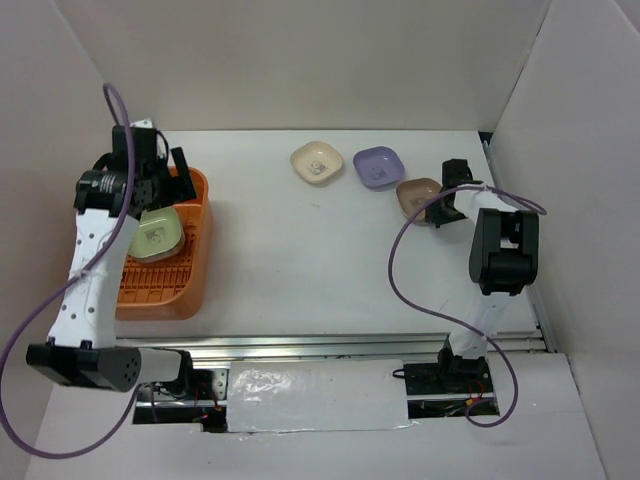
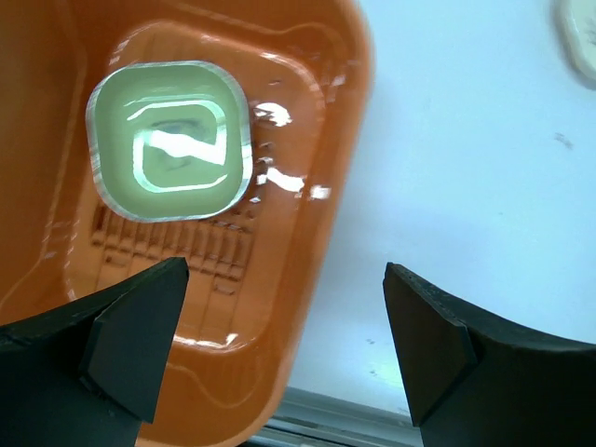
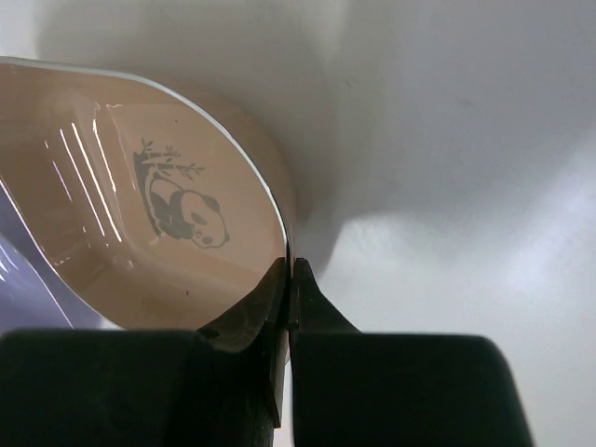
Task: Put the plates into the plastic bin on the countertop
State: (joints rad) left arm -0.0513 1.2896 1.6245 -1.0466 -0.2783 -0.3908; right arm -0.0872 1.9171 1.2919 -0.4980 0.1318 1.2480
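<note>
Plainly, the brown plate (image 3: 140,214) was at the right side of the countertop (image 1: 300,260), its rim clamped by the right gripper (image 3: 289,279). Lifting well likely meant keeping it level and clearing the lavender plate (image 1: 377,166) beside it. No writing showed, only a panda print (image 3: 182,209). Over the plastic bin (image 1: 197,285), which held a green plate (image 2: 169,140), the left gripper (image 2: 284,279) hung spread apart.

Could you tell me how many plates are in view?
4: green plate in the bin; cream plate and lavender plate on the countertop; brown plate in the right gripper. The left arm may hide more.
</note>
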